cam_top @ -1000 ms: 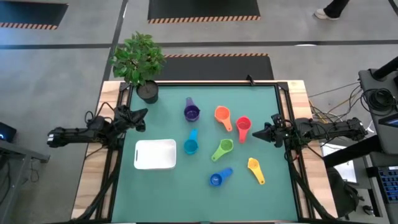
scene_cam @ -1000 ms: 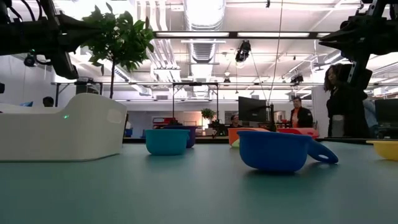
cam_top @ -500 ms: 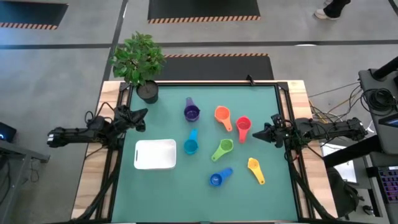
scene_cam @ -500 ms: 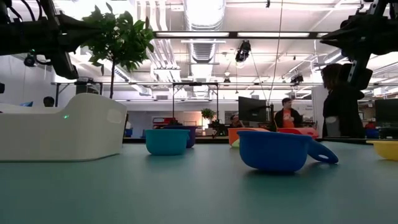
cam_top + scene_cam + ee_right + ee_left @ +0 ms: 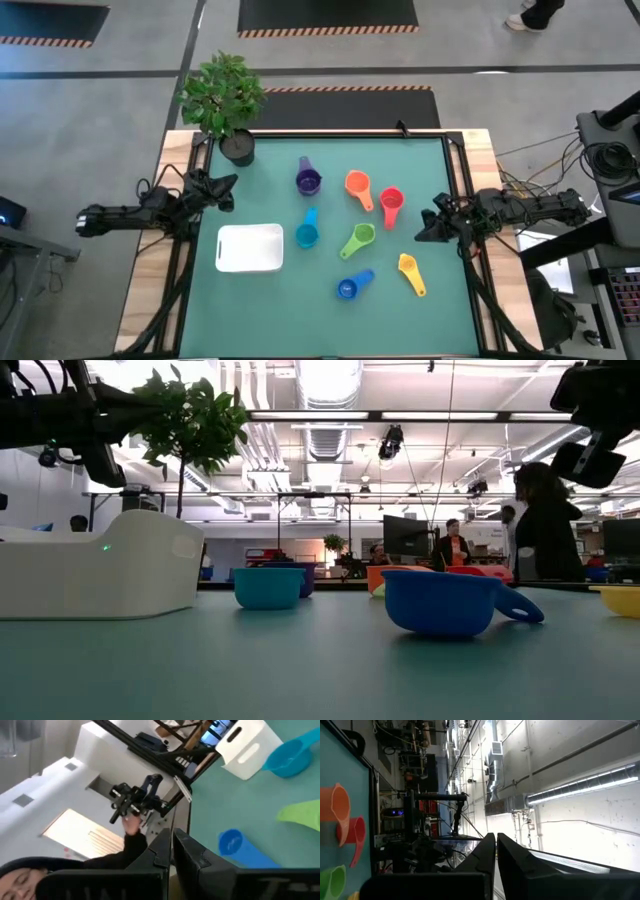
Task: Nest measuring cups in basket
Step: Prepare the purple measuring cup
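Note:
Seven measuring cups lie on the green mat: purple (image 5: 308, 179), orange (image 5: 358, 187), red (image 5: 391, 203), light blue (image 5: 307, 232), green (image 5: 358, 240), dark blue (image 5: 352, 285) and yellow (image 5: 410, 271). The white basket (image 5: 250, 248) sits on the mat left of them. My left gripper (image 5: 228, 184) hangs shut above the mat's left edge, beyond the basket. My right gripper (image 5: 421, 236) hangs shut above the mat's right edge, between the red and yellow cups. In the right wrist view the shut fingers (image 5: 171, 842) point past the mat's edge into the room, with the dark blue cup (image 5: 232, 843) and the basket (image 5: 250, 742) off to their right.
A potted plant (image 5: 225, 100) stands at the mat's far left corner, its dark pot (image 5: 237, 148) close to my left gripper. Bare mat lies along the near edge, in front of the basket and the cups. People stand in the room beyond the table (image 5: 545, 520).
My right gripper has swung its tip toward the table's near edge, from beside the red cup to a spot between the red and yellow cups. It has stayed shut. The cups and the basket have kept their places.

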